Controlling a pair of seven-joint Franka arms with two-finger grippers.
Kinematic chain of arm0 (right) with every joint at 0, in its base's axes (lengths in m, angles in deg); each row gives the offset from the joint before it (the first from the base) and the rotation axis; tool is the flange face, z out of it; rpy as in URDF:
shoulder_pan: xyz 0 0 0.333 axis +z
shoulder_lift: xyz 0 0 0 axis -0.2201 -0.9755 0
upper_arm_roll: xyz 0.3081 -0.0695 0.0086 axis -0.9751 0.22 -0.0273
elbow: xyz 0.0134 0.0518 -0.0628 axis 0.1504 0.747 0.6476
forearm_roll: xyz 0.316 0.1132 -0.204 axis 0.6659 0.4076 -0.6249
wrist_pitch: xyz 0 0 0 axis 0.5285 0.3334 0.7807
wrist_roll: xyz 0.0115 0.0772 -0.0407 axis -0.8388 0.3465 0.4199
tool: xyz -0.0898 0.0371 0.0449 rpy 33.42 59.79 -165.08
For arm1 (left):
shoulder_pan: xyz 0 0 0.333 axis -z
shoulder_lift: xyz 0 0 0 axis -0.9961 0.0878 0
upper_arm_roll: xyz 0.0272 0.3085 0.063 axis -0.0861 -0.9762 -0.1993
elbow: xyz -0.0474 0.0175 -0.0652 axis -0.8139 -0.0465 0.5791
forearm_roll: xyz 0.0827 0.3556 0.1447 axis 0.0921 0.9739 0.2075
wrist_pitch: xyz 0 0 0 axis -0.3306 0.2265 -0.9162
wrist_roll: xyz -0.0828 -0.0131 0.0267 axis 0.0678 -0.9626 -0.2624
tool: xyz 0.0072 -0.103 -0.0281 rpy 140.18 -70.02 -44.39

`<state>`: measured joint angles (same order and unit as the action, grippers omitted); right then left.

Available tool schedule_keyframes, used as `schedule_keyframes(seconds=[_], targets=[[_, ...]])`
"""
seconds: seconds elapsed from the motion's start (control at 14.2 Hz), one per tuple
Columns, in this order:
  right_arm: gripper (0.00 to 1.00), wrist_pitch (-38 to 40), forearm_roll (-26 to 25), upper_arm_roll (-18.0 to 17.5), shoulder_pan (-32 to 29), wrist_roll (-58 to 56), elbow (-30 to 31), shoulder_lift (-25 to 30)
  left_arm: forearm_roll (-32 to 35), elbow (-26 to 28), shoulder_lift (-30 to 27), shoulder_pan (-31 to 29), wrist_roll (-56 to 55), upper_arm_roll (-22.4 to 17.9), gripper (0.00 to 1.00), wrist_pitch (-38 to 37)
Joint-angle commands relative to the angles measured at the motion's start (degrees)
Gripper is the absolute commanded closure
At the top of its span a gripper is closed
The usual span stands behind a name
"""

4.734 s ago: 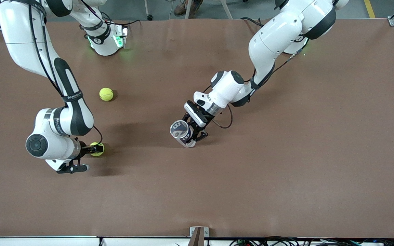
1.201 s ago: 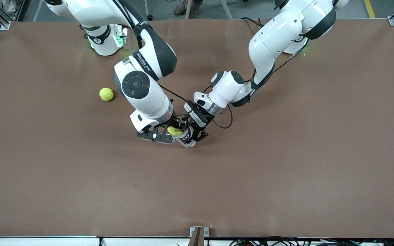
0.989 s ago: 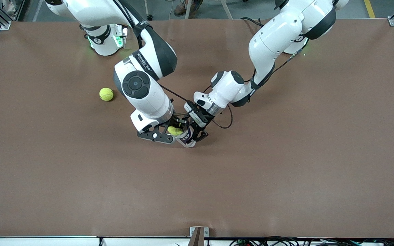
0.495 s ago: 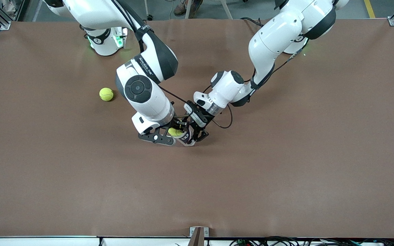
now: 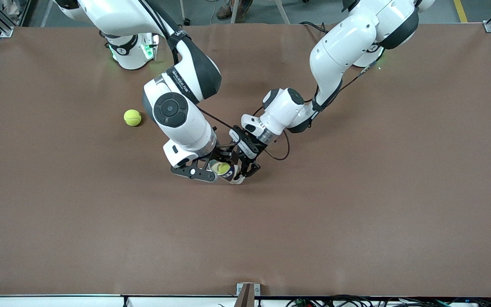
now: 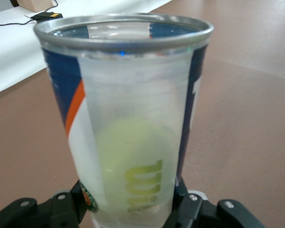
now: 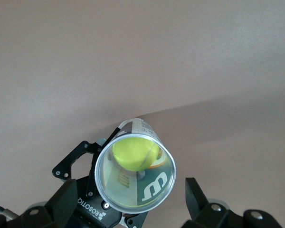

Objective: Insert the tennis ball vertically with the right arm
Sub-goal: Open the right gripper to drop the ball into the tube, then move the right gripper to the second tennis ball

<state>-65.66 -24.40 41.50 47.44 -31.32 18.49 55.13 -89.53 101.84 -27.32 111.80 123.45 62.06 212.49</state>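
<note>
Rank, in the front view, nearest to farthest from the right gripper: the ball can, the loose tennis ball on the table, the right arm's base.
From the right gripper:
1. Ball can, directly beneath it, held by the left gripper.
2. Loose tennis ball, toward the right arm's end.
3. Right arm's base, at the table's edge farthest from the camera.

Clear, glossy plastic can [image 6: 133, 142] with a bright metal rim [image 6: 123, 35] and a smooth printed label in blue, orange and white; wall slightly cloudy, letting the contents show through. Fuzzy, matt yellow-green felt on the tennis ball [image 7: 135, 151] inside the can, and likewise on the second ball [image 5: 132, 117] lying on the table. Matt brown table [image 5: 356, 204] covering, paper-like, faintly creased, without shine. Glossy white moulded shells with smooth black sections on the right arm [image 5: 177, 111] and the left arm [image 5: 339, 47]. Matt black hard fingers [image 7: 199, 199], plastic or metal not determinable.
</note>
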Motion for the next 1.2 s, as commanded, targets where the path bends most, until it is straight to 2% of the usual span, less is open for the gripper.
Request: schedule_keyframes(seconds=[0.0, 0.14, 0.21, 0.42, 0.57, 0.78, 1.13], targets=[[0.0, 1.65, 1.03, 0.11, -0.53, 1.49, -0.13, 2.27, -0.16, -0.08, -0.03, 0.14, -0.58, 0.09, 0.3, 0.69], [0.0, 9.78, 0.59, 1.33, -1.5, 1.4, -0.13, 4.82, -0.16, 0.01, -0.12, 0.14, -0.58, 0.09, 0.3, 0.69], [0.0, 14.36, 0.59, 3.25, -2.55, 0.79, -0.13, 6.05, -0.16, 0.01, -0.12, 0.14, -0.58, 0.09, 0.3, 0.69], [0.0, 22.38, -2.47, 5.47, -5.71, -11.38, 1.79, 9.39, -0.07, 0.01, -0.21, 0.05, -0.58, 0.17, 0.3, 0.78], [0.0, 22.23, -5.12, 5.47, -9.22, -16.85, 7.4, 12.29, 0.01, 0.01, -0.21, 0.05, -0.58, 0.18, 0.3, 0.78], [0.0, 19.25, -6.35, 5.47, -13.62, -23.45, 15.58, 16.07, 0.02, 0.01, -0.21, 0.05, -0.58, 0.18, 0.31, 0.87], [0.0, 10.64, -7.06, 5.56, -17.4, -30.4, 29.11, 20.64, -0.16, -0.34, 0.49, -0.3, -0.67, 1.58, 0.31, 0.96]])
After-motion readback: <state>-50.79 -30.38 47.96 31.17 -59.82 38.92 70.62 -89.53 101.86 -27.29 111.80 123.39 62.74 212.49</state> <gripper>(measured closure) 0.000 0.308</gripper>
